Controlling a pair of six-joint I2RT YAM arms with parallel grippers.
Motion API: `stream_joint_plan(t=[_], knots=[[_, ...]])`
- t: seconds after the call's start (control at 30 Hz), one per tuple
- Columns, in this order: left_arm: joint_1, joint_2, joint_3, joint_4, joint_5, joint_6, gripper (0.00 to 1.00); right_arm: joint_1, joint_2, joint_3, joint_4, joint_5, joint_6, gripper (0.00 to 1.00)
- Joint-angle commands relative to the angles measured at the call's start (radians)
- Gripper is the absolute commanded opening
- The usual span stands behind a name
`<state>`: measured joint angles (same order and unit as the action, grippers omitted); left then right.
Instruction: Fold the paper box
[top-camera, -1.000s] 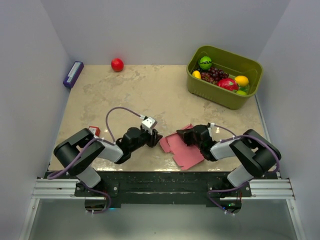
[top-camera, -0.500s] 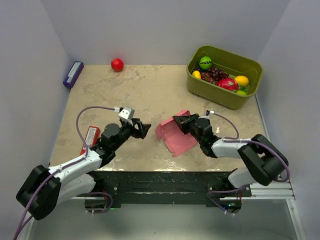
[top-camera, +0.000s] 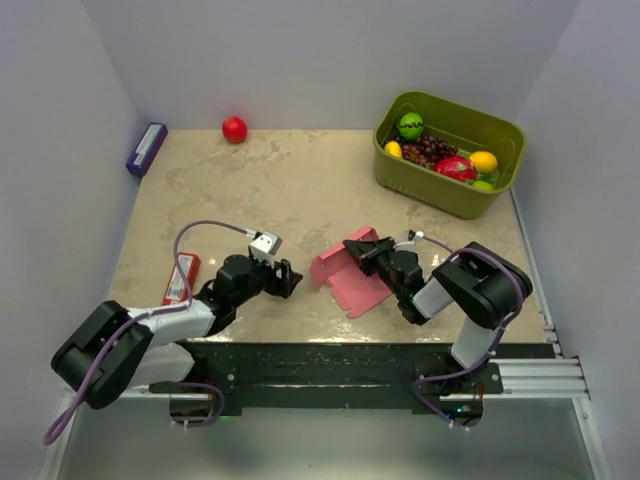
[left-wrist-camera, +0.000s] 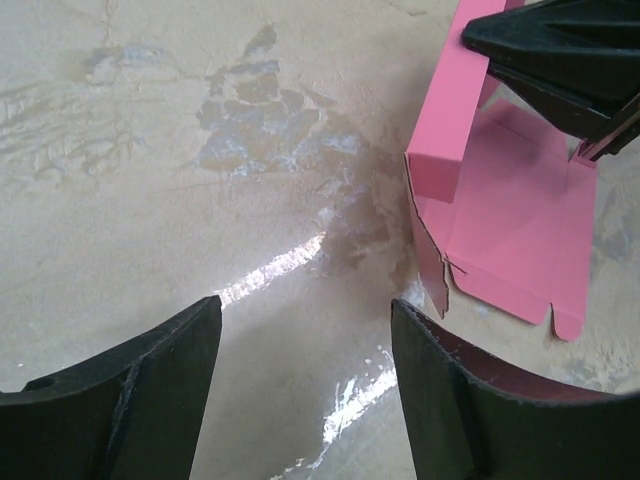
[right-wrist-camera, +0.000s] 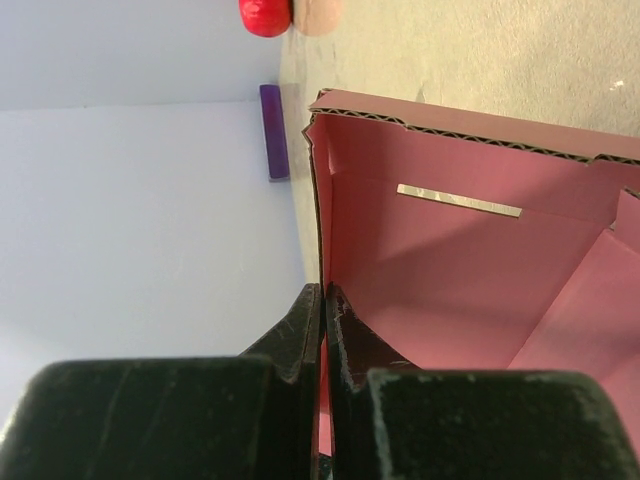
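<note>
**Paper box part raised, right gripper clamped on it**

Logged the pink paper box (top-camera: 345, 278) on the mottled table (top-camera: 300, 180), left of the green basket (top-camera: 440, 195) and nearer the arm bases than the basket.

Saw its main panel tilted up off the table. One long wall stood up on the side away from the basket. Notched tabs showed along the near edge in the left wrist view (left-wrist-camera: 510, 210).

Found the right gripper (top-camera: 362, 250) between the basket and the box. Its jaws were closed tight on a raised wall, with the thin card pinched edge-on between the black fingertips (right-wrist-camera: 322, 300). Could not tell from any view exactly which wall.

Found the left gripper (top-camera: 288, 280) on the far side of the box from the basket, near the upright wall but not touching it. Its jaws were spread wide over bare table with nothing between them (left-wrist-camera: 300, 312).

Counted dark grapes (top-camera: 430, 150), a lemon (top-camera: 484, 160) and a green fruit (top-camera: 411, 125) inside the basket.

Spotted a red ball (top-camera: 234, 129) well to the basket's left along the back of the table. Spotted a purple box (top-camera: 146, 148) farther left again, by the wall.

Marked a red packet with a white label (top-camera: 181, 278) beyond the left gripper, farthest from the basket.
</note>
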<state>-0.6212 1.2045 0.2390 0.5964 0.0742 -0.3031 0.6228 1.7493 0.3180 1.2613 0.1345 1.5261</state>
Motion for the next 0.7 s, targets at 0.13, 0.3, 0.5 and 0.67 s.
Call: stream_joint_plan(t=[0.13,0.3,0.5,0.67], knots=[[-0.012,0.095,-0.027,0.209,0.099,0.031,0.71,0.005,0.022,0.003,0.256,-0.026,-0.078,0.00],[-0.023,0.158,0.008,0.229,0.108,0.045,0.68,0.005,0.077,0.007,0.360,-0.053,-0.095,0.00],[-0.041,0.185,0.029,0.249,0.107,0.051,0.67,0.005,0.173,0.004,0.521,-0.079,-0.093,0.00],[-0.081,0.230,0.042,0.264,0.107,0.065,0.66,0.003,0.155,0.004,0.507,-0.087,-0.107,0.00]])
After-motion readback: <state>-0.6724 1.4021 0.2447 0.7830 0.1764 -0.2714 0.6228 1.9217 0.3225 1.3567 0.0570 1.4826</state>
